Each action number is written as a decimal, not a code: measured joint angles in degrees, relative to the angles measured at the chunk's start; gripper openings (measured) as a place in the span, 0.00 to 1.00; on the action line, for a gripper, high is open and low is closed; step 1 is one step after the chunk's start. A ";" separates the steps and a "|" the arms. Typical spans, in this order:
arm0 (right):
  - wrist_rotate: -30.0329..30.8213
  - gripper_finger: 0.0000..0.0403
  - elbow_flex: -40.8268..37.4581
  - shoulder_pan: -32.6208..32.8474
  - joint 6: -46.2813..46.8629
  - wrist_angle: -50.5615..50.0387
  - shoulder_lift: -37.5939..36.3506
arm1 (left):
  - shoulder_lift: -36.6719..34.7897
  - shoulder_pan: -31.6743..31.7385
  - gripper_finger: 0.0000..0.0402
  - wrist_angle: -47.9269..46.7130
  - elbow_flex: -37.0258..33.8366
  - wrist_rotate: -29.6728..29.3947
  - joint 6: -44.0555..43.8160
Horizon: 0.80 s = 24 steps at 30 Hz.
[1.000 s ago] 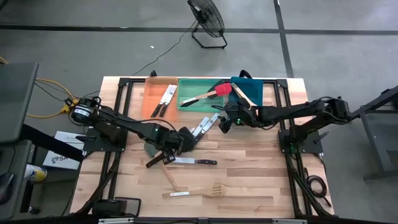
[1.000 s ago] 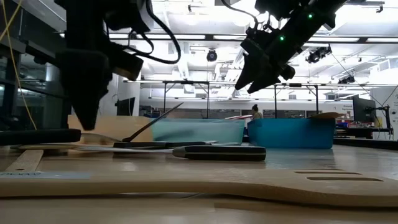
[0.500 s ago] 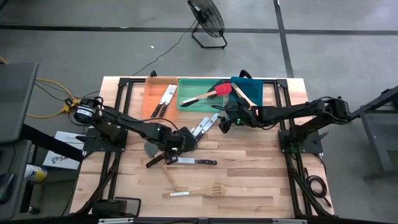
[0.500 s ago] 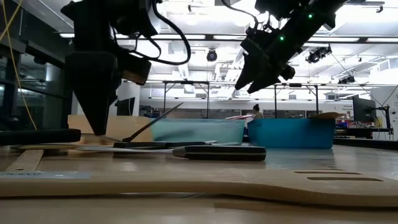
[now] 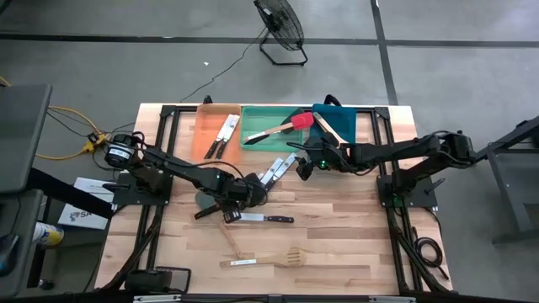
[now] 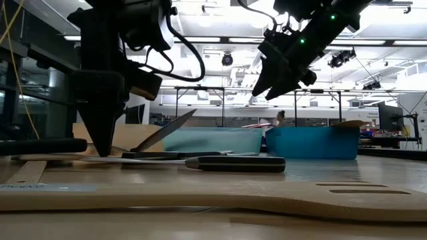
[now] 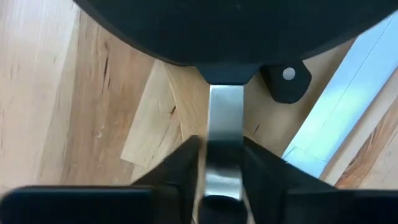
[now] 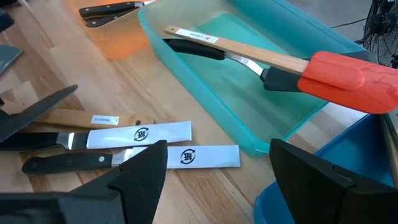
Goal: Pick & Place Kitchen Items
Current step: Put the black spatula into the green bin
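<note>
A spatula (image 5: 205, 202) with a dark head, a steel shank and a black handle lies left of the table's middle. My left gripper (image 5: 226, 204) points down over it, shut on the shank (image 7: 222, 155), with its fingertips near the table in the low view (image 6: 103, 150). My right gripper (image 5: 303, 166) hangs open above the table by the green tray's near right corner (image 8: 227, 186), holding nothing. Two knives (image 5: 276, 167) in white sleeves lie below it. My left gripper pinches the spatula's steel shank (image 7: 224, 124) between its two fingers (image 7: 186, 163), a short way from the dark head (image 7: 224, 31). The fingers come from above, pointing down, and lie across the shank. Whether the spatula is lifted off the table, I cannot tell.
At the far edge stand an orange tray (image 5: 202, 126) with knives, a green tray (image 5: 253, 114) with a red spatula (image 5: 299, 123), and a blue tray (image 5: 347, 126). A black-handled knife (image 5: 268, 219), a wooden spoon (image 5: 229, 237) and a slotted wooden turner (image 5: 269, 259) lie nearer the front.
My left gripper has sunk a little, coming down over the spatula's shank. The spatula's black handle has swung slightly toward the far edge. My right arm has kept still.
</note>
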 joint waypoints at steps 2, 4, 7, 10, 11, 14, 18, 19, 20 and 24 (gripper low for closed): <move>0.00 0.68 0.00 0.00 0.05 0.01 0.00 | 0.00 0.00 0.17 -0.04 0.04 -0.03 0.09; 0.00 0.68 0.00 0.00 0.11 0.00 0.00 | -0.02 0.00 0.16 -0.05 0.04 -0.05 0.09; 0.02 0.68 0.00 0.00 0.13 0.00 0.00 | -0.02 0.00 0.16 -0.11 0.04 -0.05 0.43; 0.00 0.68 0.00 0.00 0.15 0.00 0.00 | -0.02 -0.02 0.16 -0.13 0.04 -0.03 0.68; 0.00 0.68 0.00 0.00 0.15 0.00 0.00 | -0.02 0.00 0.16 -0.25 0.11 -0.03 0.68; 0.00 0.68 0.00 0.00 0.15 -0.02 0.00 | -0.28 -0.02 0.16 -3.53 1.33 -0.34 0.98; 0.00 0.68 0.00 0.00 0.21 -1.12 0.02 | -1.12 -0.04 0.16 -7.72 3.98 -2.20 1.20; 0.00 0.68 0.00 0.00 0.23 -1.37 0.02 | -1.56 -0.04 0.16 -9.02 4.55 -2.89 1.41; 0.00 0.68 0.00 0.00 0.24 -1.55 0.02 | -1.92 -0.04 0.16 -9.62 5.05 -3.30 1.54; 0.00 0.68 0.00 0.00 0.26 -2.09 0.02 | -3.16 -0.02 0.16 -9.43 6.23 -5.26 3.39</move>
